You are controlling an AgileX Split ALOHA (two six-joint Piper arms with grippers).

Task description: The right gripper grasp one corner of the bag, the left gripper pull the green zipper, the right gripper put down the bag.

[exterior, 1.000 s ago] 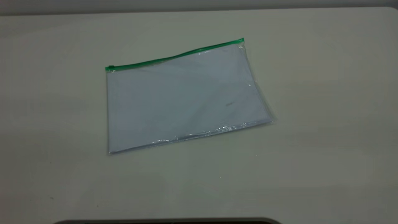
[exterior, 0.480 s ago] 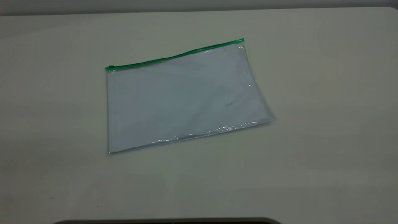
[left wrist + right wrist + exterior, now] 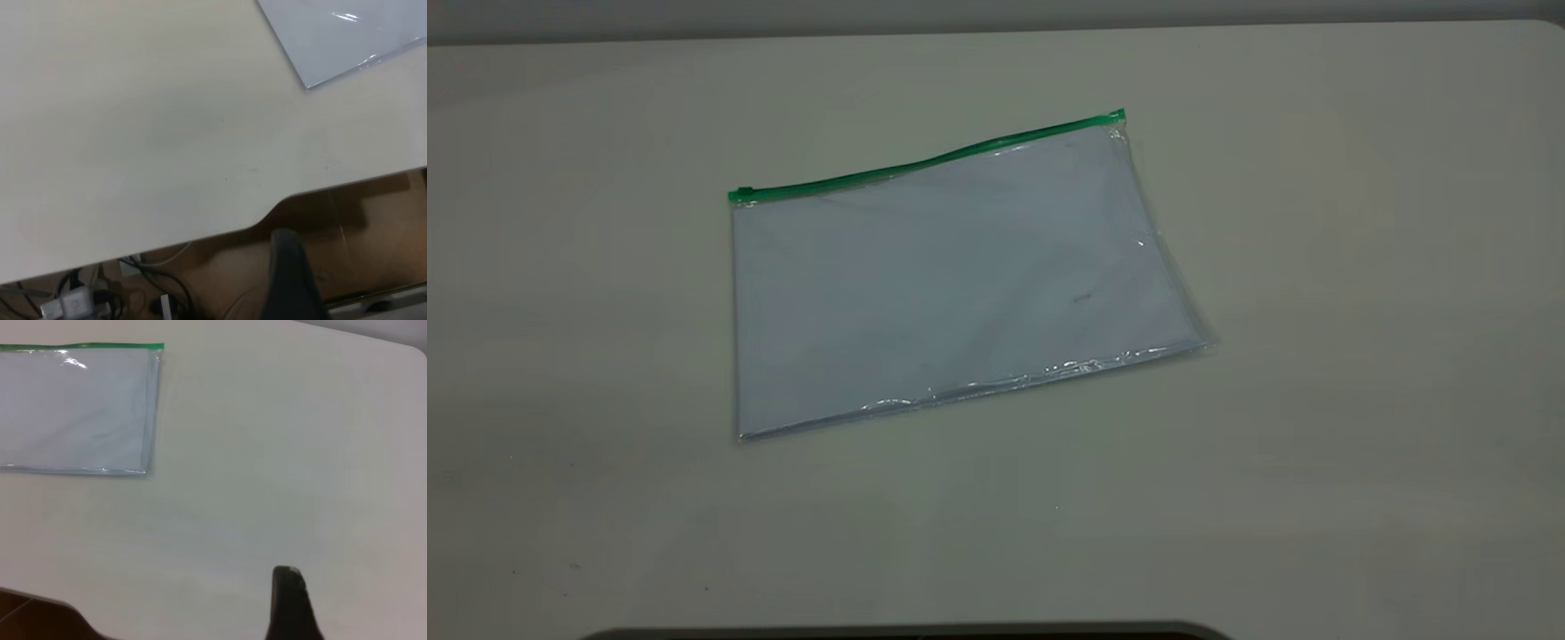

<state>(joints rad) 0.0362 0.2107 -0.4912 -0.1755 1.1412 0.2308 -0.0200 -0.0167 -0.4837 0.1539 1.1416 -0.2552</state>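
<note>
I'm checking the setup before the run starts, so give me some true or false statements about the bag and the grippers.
1. The bag lies flat on the table. True.
2. The green zipper runs along the bag's far long edge in the exterior view. True.
3. The right gripper grips a bag corner. False: it is apart from the bag.
4. The left gripper touches the zipper. False: it is off the table edge, away from the bag.

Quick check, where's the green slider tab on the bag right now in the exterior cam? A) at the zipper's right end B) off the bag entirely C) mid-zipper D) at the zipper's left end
D: the small thicker tab sits at the left end of the green zipper, at the far left corner of the bag, which lies flat on the table with no hand touching it.
</note>
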